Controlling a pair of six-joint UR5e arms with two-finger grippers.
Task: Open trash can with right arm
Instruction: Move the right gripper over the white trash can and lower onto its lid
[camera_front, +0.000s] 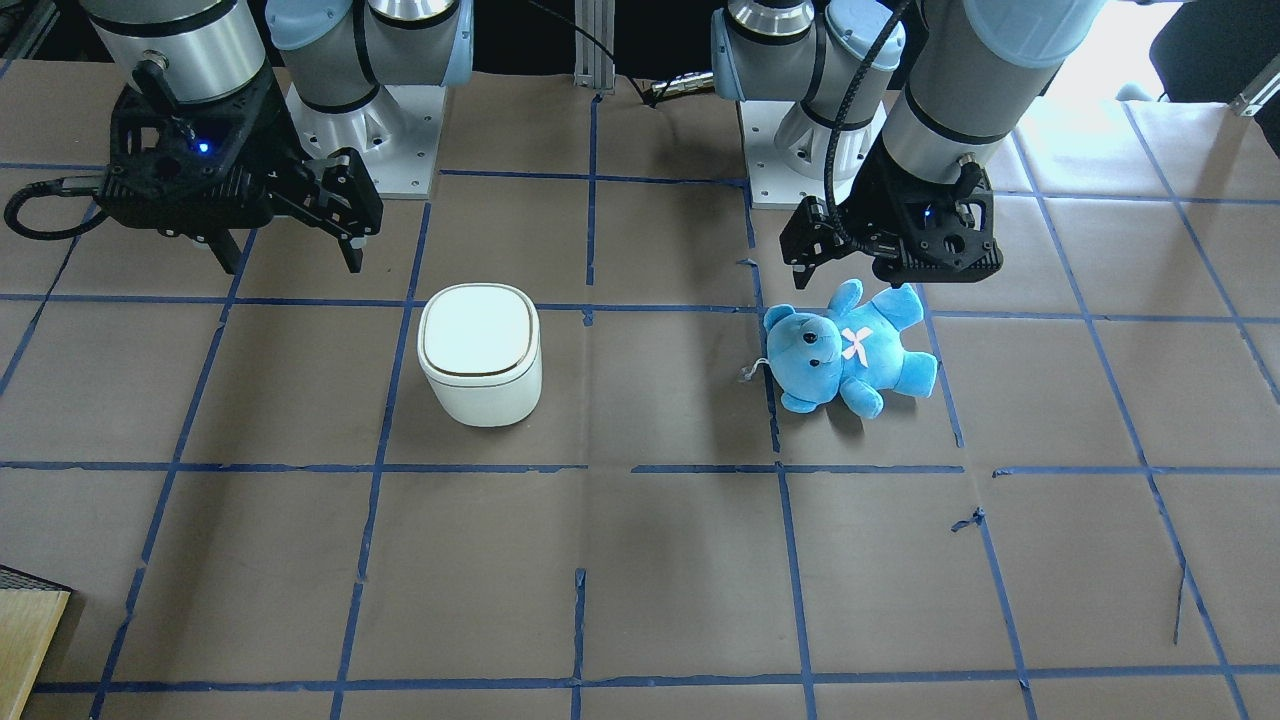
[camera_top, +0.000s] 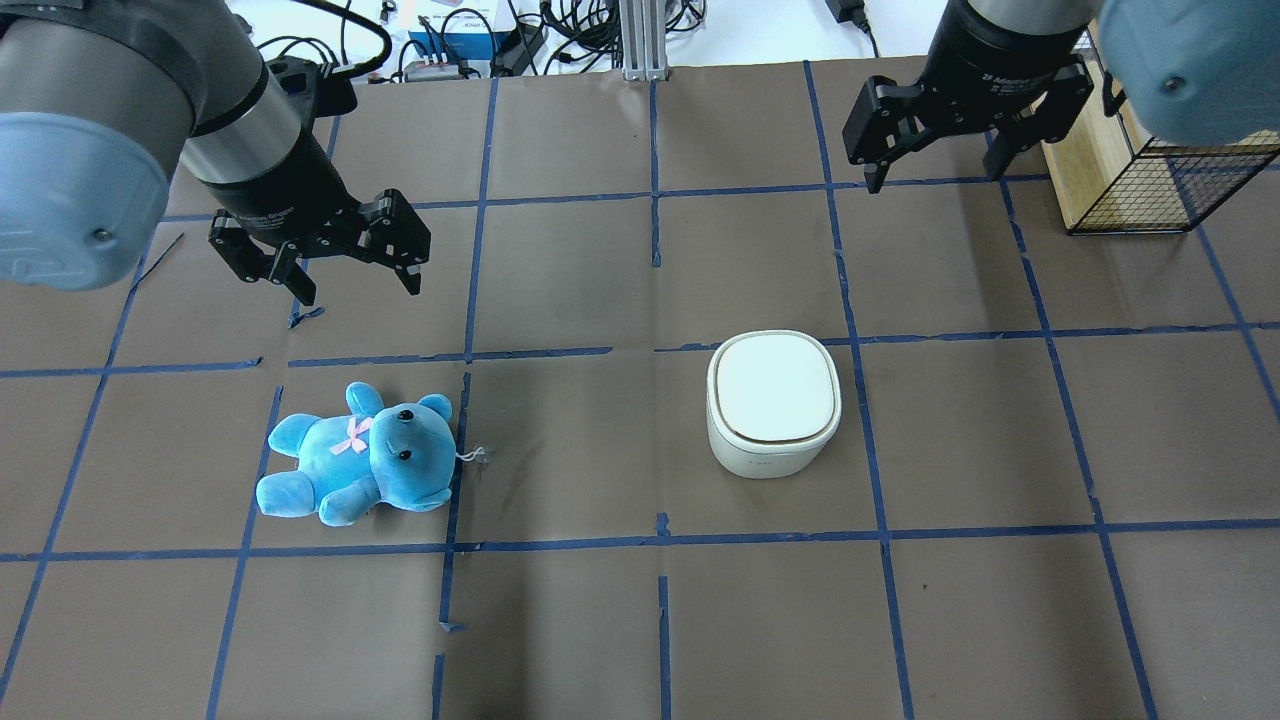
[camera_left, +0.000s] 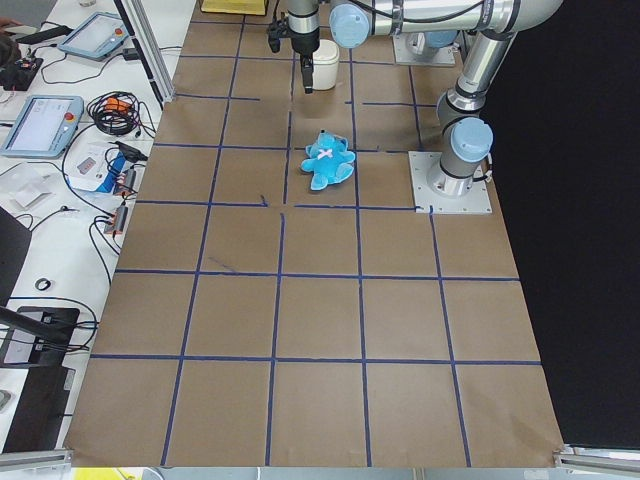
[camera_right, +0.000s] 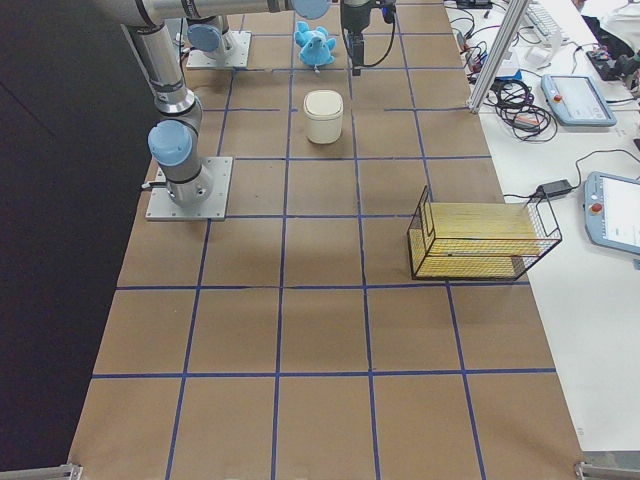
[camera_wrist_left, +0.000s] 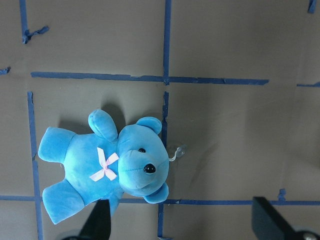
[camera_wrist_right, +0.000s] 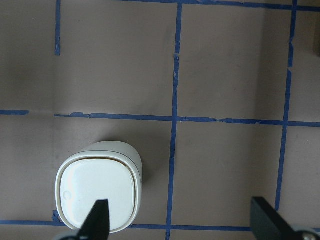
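Over the taped surface (camera_top: 600, 620), the right arm (camera_top: 1010, 35) hangs nearer than the left arm (camera_top: 150, 90) to the trash can (camera_top: 773, 395). The can stands upright with its lid shut, below the right arm's spread, empty fingers (camera_top: 872, 135) and to the robot's left of them.

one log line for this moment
trash can lid shut | right end effector open, clear of can | left end effector open, near teddy

Closed trash can (camera_top: 773, 405) stands well apart from the right gripper (camera_top: 935, 175), jaws spread.
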